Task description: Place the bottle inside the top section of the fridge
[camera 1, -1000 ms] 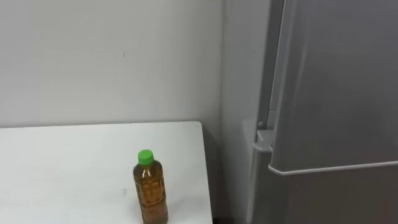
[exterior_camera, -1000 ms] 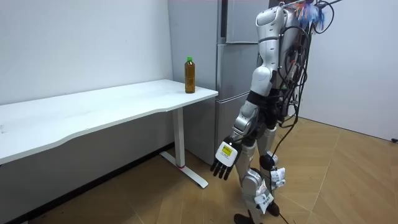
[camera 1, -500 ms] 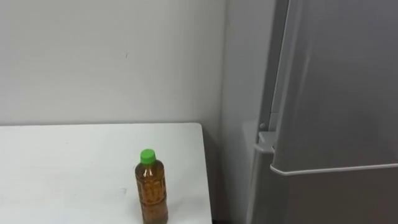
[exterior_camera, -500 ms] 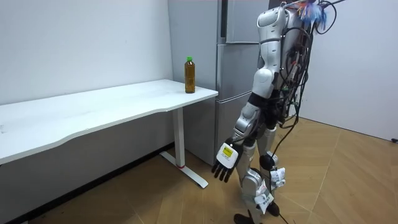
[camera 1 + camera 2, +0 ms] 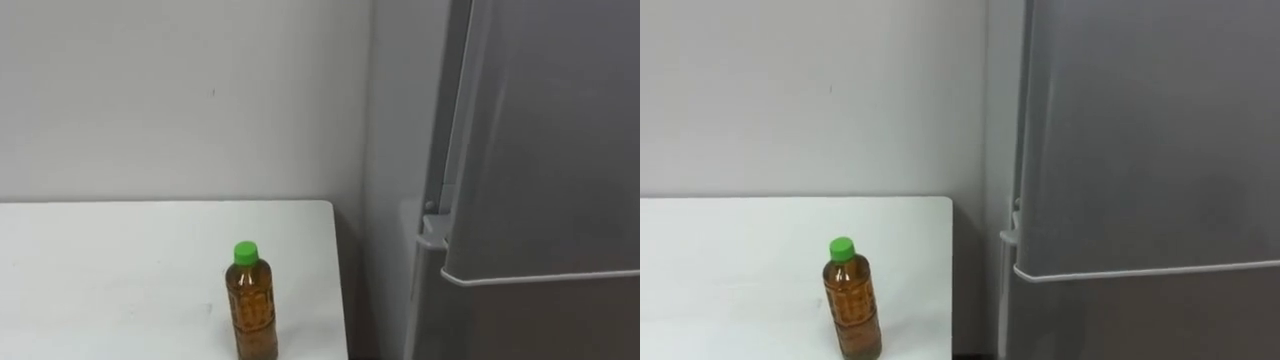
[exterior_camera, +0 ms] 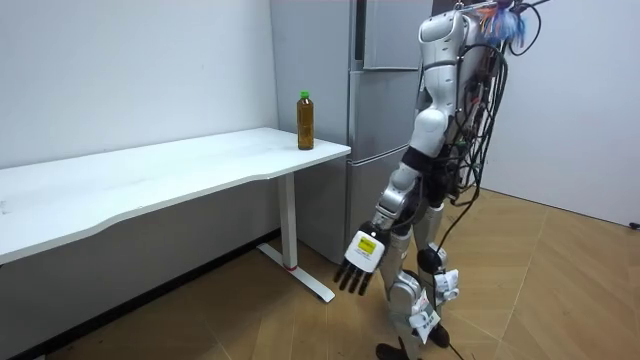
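Room view: left hand [image 6: 358, 260] hangs, fingers straight, holding nothing.

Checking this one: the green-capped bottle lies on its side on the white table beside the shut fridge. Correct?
Not quite. The bottle stands upright, not on its side, as the left eye view shows. It is on the white table beside the shut fridge.

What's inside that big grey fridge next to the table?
The fridge has its doors shut, so its inside is hidden. The bottle, green-capped and holding brown liquid, stands outside on the white table beside it.
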Available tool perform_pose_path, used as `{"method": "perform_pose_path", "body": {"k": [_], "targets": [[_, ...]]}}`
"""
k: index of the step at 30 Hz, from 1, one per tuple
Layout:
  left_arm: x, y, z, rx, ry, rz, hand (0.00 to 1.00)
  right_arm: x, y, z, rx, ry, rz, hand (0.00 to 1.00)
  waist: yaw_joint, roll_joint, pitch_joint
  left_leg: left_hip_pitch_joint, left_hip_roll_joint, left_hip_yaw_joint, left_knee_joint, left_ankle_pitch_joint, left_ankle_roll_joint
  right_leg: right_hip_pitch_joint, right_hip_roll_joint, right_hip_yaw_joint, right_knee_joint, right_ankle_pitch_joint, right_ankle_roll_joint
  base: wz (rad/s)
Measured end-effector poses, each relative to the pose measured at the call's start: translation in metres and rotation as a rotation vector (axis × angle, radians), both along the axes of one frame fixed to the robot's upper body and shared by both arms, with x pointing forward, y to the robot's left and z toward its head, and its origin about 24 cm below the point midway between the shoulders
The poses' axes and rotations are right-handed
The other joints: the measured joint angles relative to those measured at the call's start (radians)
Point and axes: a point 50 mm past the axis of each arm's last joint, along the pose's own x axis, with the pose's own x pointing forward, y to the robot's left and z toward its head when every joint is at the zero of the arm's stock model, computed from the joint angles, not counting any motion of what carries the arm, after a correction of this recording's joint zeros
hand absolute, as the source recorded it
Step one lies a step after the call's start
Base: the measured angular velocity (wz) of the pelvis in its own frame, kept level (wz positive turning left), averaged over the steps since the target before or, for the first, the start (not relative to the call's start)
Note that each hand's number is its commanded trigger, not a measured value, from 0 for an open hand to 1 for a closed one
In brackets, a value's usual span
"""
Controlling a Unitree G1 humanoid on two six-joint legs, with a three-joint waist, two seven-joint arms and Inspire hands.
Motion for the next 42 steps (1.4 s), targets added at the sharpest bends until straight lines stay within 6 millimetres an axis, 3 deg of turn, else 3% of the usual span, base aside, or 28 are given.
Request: {"method": "perform_pose_path", "body": {"k": [8,13,19,20,21,30,38,39,42], "targets": [[0.036,0.025,0.020,0.106,-0.250,0.257,0.00,-0.004,-0.011,0.003,-0.032,-0.014,-0.045,0.00,0.016,0.036,0.0059,0.014,-0.001,0.000,-0.018,0.000,0.001,0.005,-0.001,0.001,0.004,-0.002,0.001,0.00],[0.056,0.035,0.036,0.175,-0.384,0.330,0.00,-0.004,-0.014,0.004,-0.048,-0.022,-0.031,0.00,0.019,0.035,0.0053,0.009,-0.002,-0.001,-0.015,0.000,0.000,0.000,-0.001,-0.002,0.014,-0.005,0.000,0.02],[0.093,0.044,0.073,0.277,-0.625,0.351,0.00,-0.005,-0.016,0.006,-0.082,-0.043,-0.010,0.00,0.016,0.038,0.0027,0.011,-0.003,-0.002,-0.015,0.000,0.001,0.000,-0.003,0.003,0.016,-0.006,0.001,-0.02],[0.102,0.046,0.083,0.292,-0.685,0.343,0.00,-0.006,-0.016,0.006,-0.083,-0.041,-0.010,0.00,0.016,0.037,0.0002,0.013,-0.004,-0.002,-0.016,0.000,0.001,0.001,-0.003,0.004,0.016,-0.006,0.002,0.00],[0.110,0.047,0.094,0.313,-0.740,0.336,0.00,-0.008,-0.016,0.006,-0.083,-0.036,-0.010,0.00,0.017,0.036,0.0035,0.018,-0.004,-0.001,-0.016,0.000,0.001,0.005,-0.002,0.006,0.016,-0.006,0.002,-0.03],[0.153,0.045,0.177,0.392,-1.130,0.250,0.00,-0.010,-0.016,0.006,-0.084,-0.040,-0.037,0.00,0.013,0.030,0.0070,0.028,-0.001,0.001,-0.017,0.000,0.000,0.011,0.001,0.019,0.015,-0.006,0.002,-0.02],[0.170,0.030,0.253,0.412,-1.475,0.160,0.00,-0.006,-0.012,0.005,-0.076,-0.046,-0.032,0.00,-0.008,0.020,0.0016,0.014,-0.001,-0.002,-0.004,0.000,0.000,0.004,0.003,0.018,0.015,-0.007,0.000,0.00],[0.174,0.026,0.266,0.408,-1.536,0.140,0.00,-0.006,-0.012,0.005,-0.076,-0.045,-0.032,0.00,-0.007,0.022,0.0055,0.014,-0.001,-0.002,-0.004,0.000,0.000,0.004,0.003,0.019,0.015,-0.007,0.000,-0.04],[0.177,0.018,0.286,0.391,-1.635,0.075,0.00,-0.008,-0.012,0.005,-0.076,-0.040,-0.036,0.00,-0.009,0.027,0.0061,0.016,-0.002,-0.002,-0.005,0.000,0.000,0.005,0.001,0.022,0.015,-0.007,0.000,-0.05]]}}
